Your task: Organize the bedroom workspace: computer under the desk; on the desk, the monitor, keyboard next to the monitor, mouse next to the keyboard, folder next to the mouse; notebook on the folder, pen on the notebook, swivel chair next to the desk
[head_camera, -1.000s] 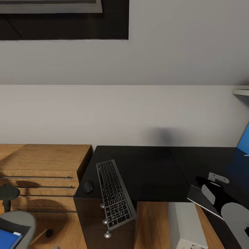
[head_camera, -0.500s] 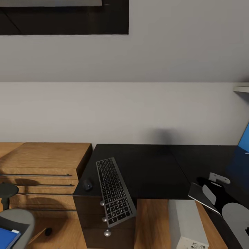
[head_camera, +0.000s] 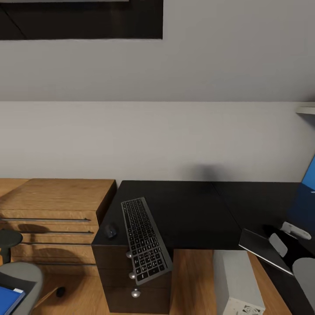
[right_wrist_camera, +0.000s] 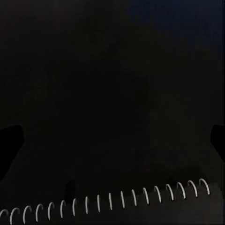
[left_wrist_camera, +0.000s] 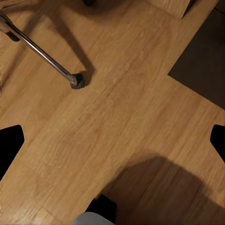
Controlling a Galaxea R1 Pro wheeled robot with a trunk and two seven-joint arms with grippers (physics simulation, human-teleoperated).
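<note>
Right tool [head_camera: 291,238] over notebook [head_camera: 262,249], grip prob. open, unclear.

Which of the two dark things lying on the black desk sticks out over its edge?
The keyboard: long and slim, its near end overhangs the desk front above the silver drawer knobs. The little rounded mouse beside it lies fully on the top.

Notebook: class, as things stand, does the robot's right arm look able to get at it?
Probably yes. The right gripper hangs just over the notebook on the desk, nothing between them; the right wrist view shows its spiral binding close below.
</note>
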